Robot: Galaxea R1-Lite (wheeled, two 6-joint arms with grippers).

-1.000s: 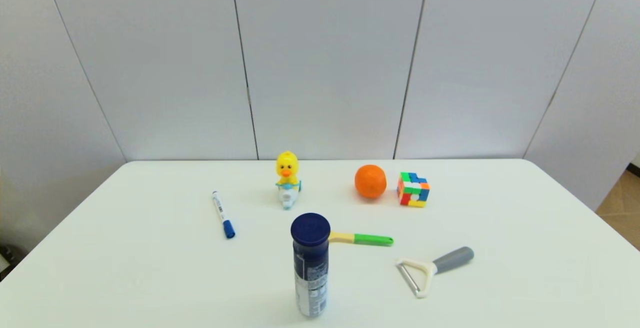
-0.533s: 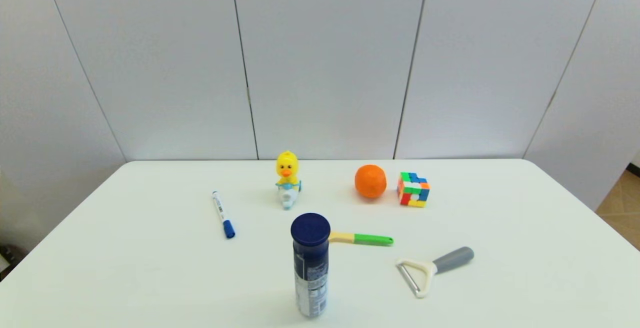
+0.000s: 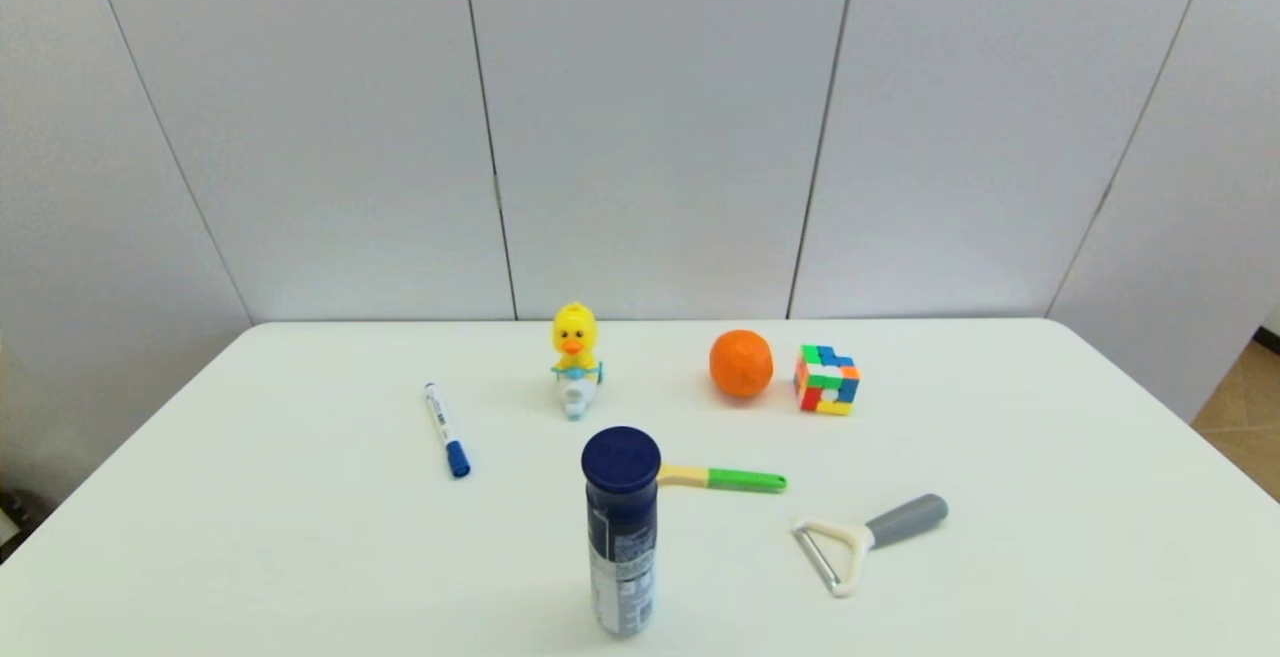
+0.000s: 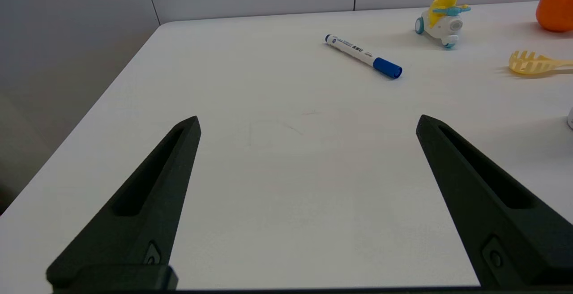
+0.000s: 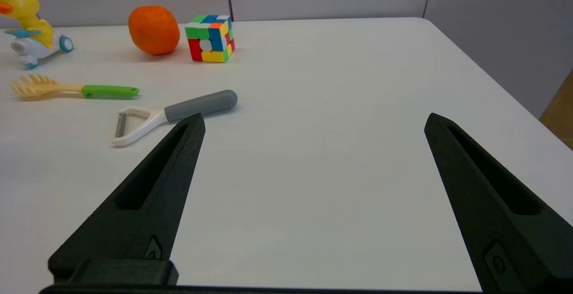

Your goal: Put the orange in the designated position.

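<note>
The orange (image 3: 741, 363) sits just beside the puzzle cube (image 3: 827, 379). Both the left gripper (image 4: 307, 121) and right gripper (image 5: 314, 119) wait with jaws wide apart, probably near the table's front edge. A careless reach could knock the cube.

Bright, even light from overhead fills the room; the white tabletop (image 3: 300, 537) shows no harsh glare. Shadows are soft and faint, a pale one pooling under the orange (image 3: 741, 363) toward six o'clock. Everything reads sharp, with no blur.
</note>
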